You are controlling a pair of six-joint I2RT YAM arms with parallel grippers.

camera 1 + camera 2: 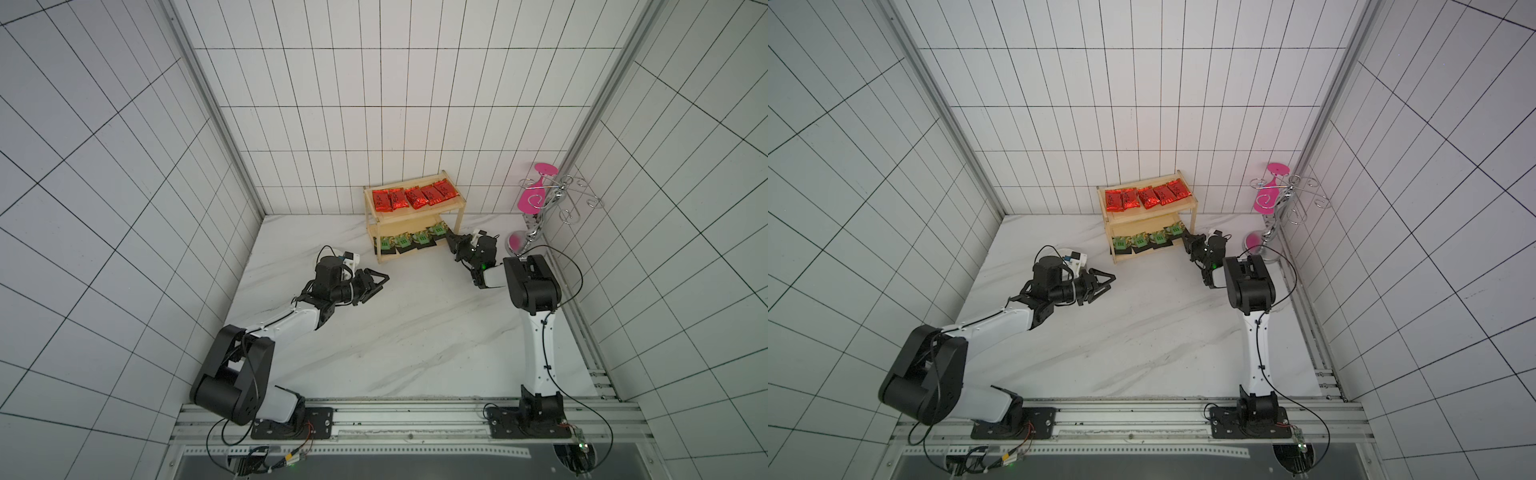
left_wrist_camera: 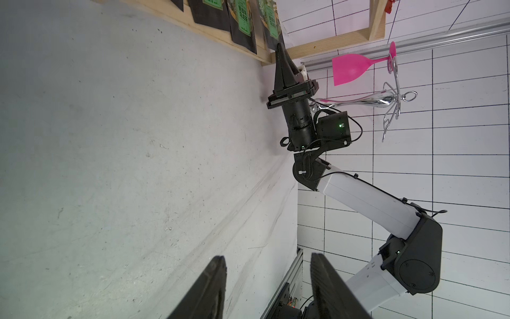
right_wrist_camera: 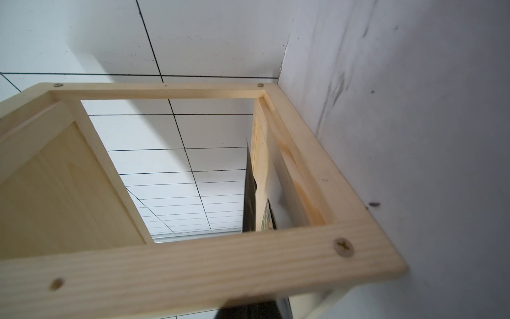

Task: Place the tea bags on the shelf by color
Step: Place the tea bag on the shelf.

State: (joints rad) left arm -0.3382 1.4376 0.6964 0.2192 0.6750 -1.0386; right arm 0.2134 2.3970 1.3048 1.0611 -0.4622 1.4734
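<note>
Well, five shiny red foil packets (image 1: 414, 197) line the upper tray of the wooden shelf (image 1: 419, 212) at the table's (image 1: 415, 324) far edge, four dark green-labelled sachets (image 1: 423, 238) below. Right tool (image 1: 450, 242), pressed together, sits at the lower tray's corner; left tool (image 1: 380, 284) spread, empty.

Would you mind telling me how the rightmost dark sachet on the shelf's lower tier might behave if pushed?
The dark sachet looks thin and flat, so probably light and quick to slide. Its edge curls in the right wrist view, so likely floppy. It lies on the front rail of the shelf; a push might skew it.
</note>
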